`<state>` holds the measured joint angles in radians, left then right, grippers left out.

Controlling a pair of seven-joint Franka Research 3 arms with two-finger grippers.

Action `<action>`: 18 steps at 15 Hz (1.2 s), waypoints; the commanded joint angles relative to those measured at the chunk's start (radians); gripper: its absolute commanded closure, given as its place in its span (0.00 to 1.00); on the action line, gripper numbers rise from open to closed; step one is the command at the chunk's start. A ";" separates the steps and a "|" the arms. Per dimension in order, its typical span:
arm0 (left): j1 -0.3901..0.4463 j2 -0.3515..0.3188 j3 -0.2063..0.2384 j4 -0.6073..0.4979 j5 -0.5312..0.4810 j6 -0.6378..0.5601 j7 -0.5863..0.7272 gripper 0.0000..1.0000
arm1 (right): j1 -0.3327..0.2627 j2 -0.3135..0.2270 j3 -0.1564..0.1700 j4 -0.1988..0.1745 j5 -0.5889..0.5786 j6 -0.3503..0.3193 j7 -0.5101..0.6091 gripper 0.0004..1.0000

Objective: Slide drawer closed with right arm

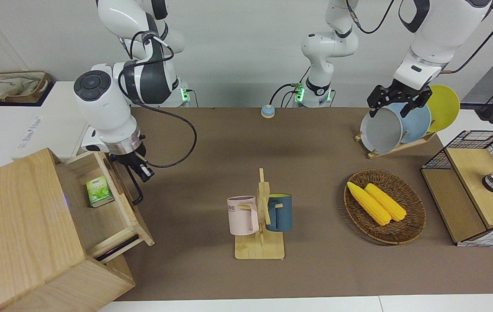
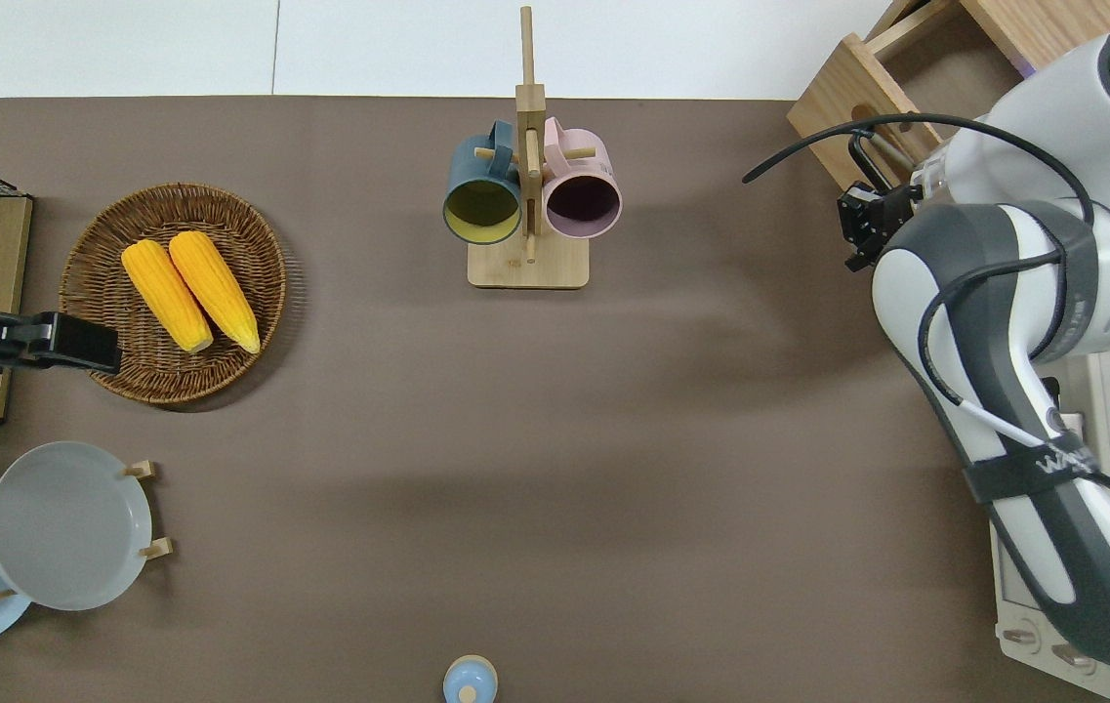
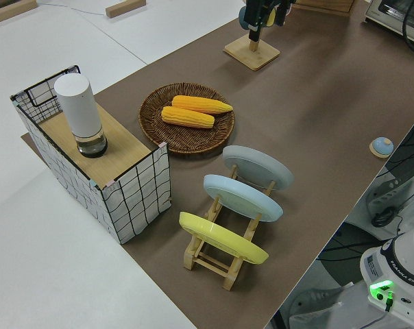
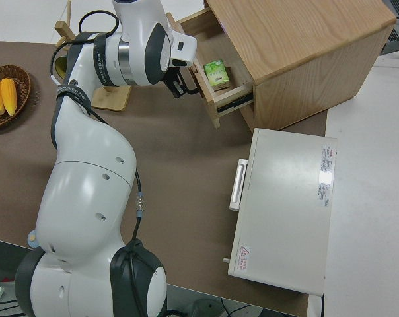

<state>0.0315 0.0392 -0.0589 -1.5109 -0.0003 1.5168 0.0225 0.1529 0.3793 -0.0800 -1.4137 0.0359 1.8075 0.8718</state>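
Light-wood drawer (image 1: 118, 208), green packet (image 1: 98, 192) perhaps leaf-printed, pink mug (image 1: 243, 215), navy mug (image 1: 279, 212)
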 commanded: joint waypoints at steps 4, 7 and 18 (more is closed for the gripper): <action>0.005 0.011 -0.007 0.024 0.017 -0.020 0.010 0.01 | -0.085 0.018 0.005 0.024 0.021 0.055 0.004 1.00; 0.005 0.011 -0.007 0.024 0.017 -0.020 0.010 0.01 | -0.122 0.021 0.006 0.024 0.021 0.111 0.004 1.00; 0.005 0.011 -0.007 0.024 0.017 -0.020 0.010 0.01 | -0.151 0.038 0.006 0.038 0.024 0.161 -0.005 1.00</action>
<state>0.0315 0.0392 -0.0589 -1.5109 -0.0003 1.5168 0.0225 0.0238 0.3906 -0.0847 -1.4099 0.0360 1.9496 0.8749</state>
